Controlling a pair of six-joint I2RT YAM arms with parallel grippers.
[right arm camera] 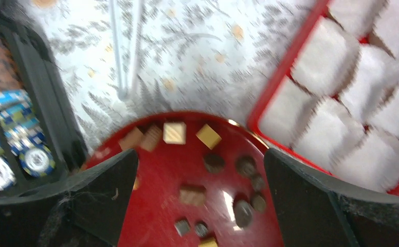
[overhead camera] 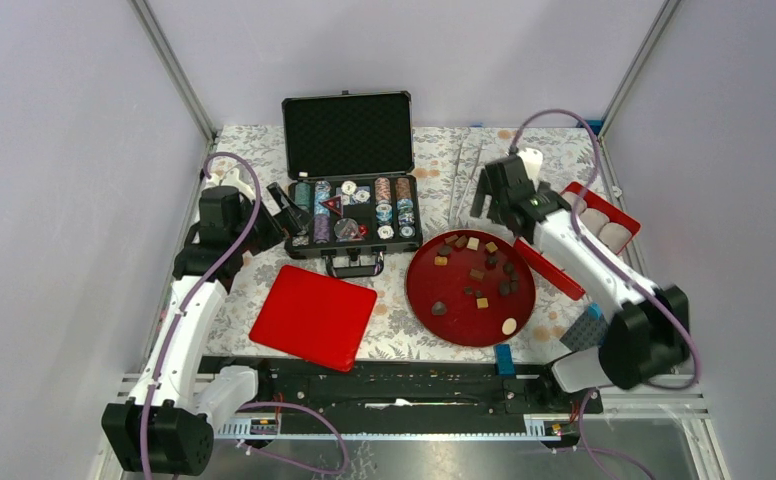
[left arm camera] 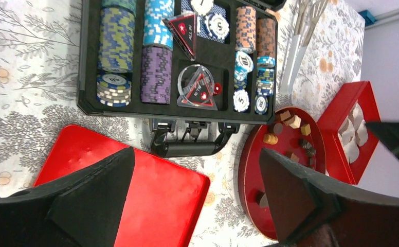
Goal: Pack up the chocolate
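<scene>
Several small chocolate pieces [overhead camera: 476, 273], dark brown, tan and cream, lie scattered on a round red plate [overhead camera: 464, 325]. A red box [overhead camera: 625, 217] holding white paper cups stands just right of the plate. My right gripper [overhead camera: 494, 212] is open and empty above the plate's far edge. Its wrist view shows the chocolate pieces [right arm camera: 192, 194] between the spread jaws [right arm camera: 201, 154], and the box [right arm camera: 285, 72] to the right. My left gripper [overhead camera: 289, 207] is open and empty by the left end of the chip case. Its wrist view [left arm camera: 196, 154] shows the plate [left arm camera: 254, 170].
An open black case of poker chips [overhead camera: 354, 215] stands at the back centre. A flat red lid [overhead camera: 314, 315] lies in front of it. Metal tongs [overhead camera: 464, 170] lie behind the plate. Blue bricks [overhead camera: 504, 358] and a grey baseplate [overhead camera: 582, 335] sit near the right arm's base.
</scene>
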